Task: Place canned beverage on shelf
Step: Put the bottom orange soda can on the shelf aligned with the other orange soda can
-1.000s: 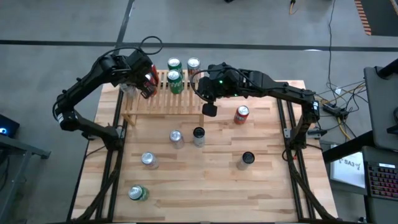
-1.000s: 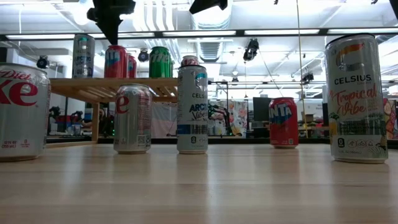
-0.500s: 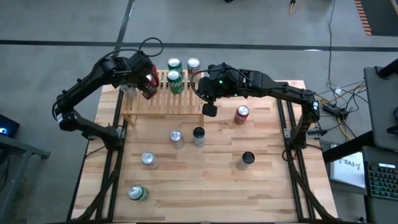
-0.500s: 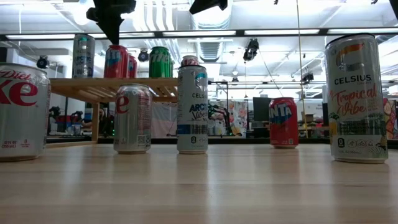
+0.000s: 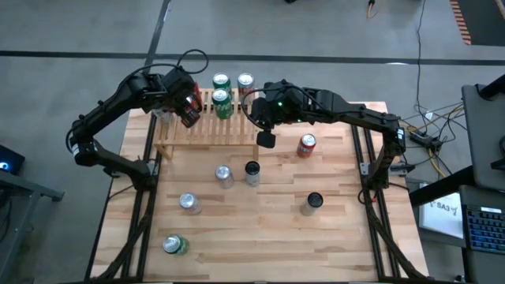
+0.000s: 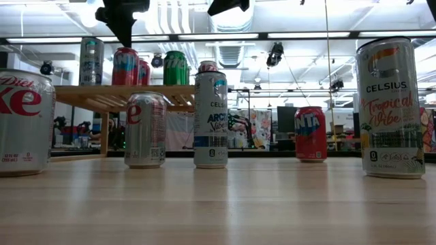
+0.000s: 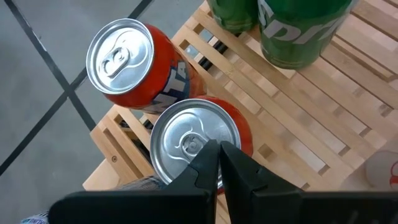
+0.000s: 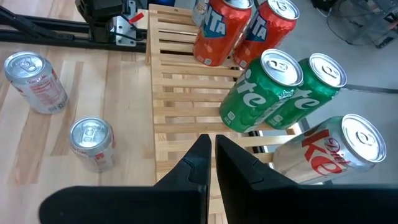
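hovering: left end effector [image 7: 219,163] closed and empty just above the lid of an orange can [image 7: 196,146], at the shelf's 9 o'clock end; looks like a release position, can already standing on the slats
shelf [image 5: 207,126]: at 12 o'clock on the surface [image 5: 260,229], slatted top carrying two orange cans, two green cans [image 8: 258,90] and a diet coke can [image 8: 326,152]
second orange can [image 7: 127,65]: just beside the first, packed close, likely to save room
right end effector [image 8: 208,152]: closed, holding nothing, above the shelf's 3 o'clock end, apparently waiting clear
remaining cans: red can [image 5: 306,144] at 3 o'clock of the shelf, silver can [image 5: 224,175], dark-topped can [image 5: 252,171], others toward 6 o'clock, upright and well apart, easy to reach
judgement: this placement about done; more cans left
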Available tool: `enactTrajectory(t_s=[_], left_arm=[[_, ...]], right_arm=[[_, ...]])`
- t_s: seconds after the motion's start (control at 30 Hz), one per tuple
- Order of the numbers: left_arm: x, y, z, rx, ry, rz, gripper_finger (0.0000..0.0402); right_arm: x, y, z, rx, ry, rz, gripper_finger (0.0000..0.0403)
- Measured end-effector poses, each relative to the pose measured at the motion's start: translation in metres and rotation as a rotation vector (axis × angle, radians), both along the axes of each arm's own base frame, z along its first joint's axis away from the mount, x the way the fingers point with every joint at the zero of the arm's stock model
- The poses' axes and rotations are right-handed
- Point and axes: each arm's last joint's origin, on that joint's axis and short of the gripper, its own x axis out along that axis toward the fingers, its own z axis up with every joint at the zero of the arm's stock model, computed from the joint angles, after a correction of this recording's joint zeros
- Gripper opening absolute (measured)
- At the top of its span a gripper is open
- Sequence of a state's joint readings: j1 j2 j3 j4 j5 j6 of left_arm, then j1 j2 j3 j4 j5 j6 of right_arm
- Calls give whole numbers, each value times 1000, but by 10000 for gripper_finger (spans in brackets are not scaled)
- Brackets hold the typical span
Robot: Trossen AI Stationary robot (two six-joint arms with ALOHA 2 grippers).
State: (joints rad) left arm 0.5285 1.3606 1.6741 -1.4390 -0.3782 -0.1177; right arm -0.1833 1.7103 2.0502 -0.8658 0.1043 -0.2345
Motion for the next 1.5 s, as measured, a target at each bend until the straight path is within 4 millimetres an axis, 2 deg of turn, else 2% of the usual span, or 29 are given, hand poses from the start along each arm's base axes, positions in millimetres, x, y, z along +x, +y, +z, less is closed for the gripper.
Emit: enactTrajectory(t_s=[0.3, 0.47, 0.67, 0.8, 1.03, 1.3, 1.5], left_arm=[[-6, -7, 8, 42, -1, -38, 0], [-20, -28, 20, 31, -34, -179, 0], [-38, -46, 12, -57, 12, -304, 0], [-39, -45, -3, -29, 99, -312, 0], [-28, -35, -28, 46, 252, -255, 0], [-19, -28, -32, 128, 316, -213, 0], [-15, -26, -32, 148, 297, -225, 0]], right_arm=[[-1, 0, -1, 7, 11, -4, 13], [-1, 0, -1, 7, 12, -4, 13], [-1, 0, -2, 8, 19, -3, 13], [-1, 0, -2, 4, 20, 0, 13], [-1, 0, -2, 3, 21, 1, 13], [-1, 0, -2, 3, 21, 1, 13], [-1, 0, -2, 3, 21, 1, 13]])
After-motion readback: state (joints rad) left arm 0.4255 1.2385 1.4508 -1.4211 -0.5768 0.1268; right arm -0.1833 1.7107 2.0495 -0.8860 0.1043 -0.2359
